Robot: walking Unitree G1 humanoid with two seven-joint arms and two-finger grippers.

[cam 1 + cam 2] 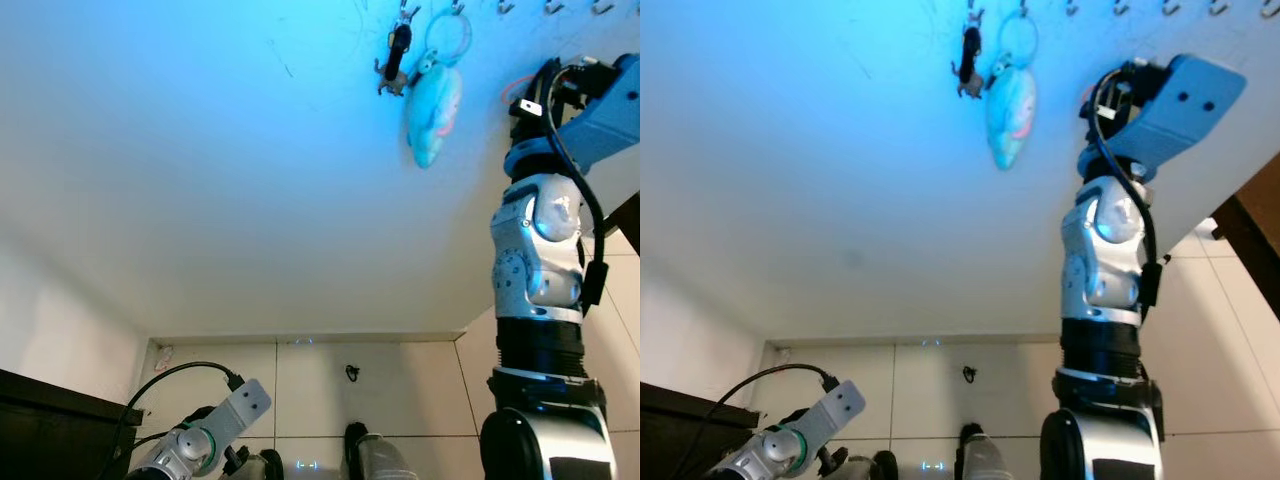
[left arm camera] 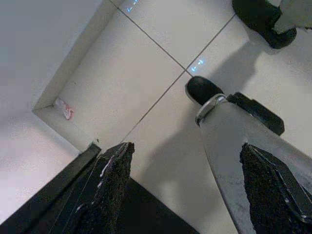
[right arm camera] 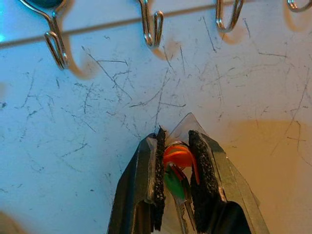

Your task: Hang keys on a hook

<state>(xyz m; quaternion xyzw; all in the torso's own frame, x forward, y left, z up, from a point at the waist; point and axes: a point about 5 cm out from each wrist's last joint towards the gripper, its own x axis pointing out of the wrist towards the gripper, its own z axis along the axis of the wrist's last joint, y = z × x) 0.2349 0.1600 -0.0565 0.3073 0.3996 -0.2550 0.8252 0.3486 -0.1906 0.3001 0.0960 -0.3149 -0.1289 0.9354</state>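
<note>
Right gripper [image 3: 178, 146]: jaws clamped on keys [image 3: 176, 168] | empty hook [image 3: 152, 27] sited just beyond fingertips, slightly aside, on wall | left gripper [image 2: 185, 185]: jaws parted, nothing held, hung low.

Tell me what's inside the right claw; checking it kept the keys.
Between the right claw pads: an orange ring and green key tag. The key blades are visible between the pads.

Home entryway; wall hooks [image 3: 151, 29]; tiled floor [image 1: 400, 385]
</note>
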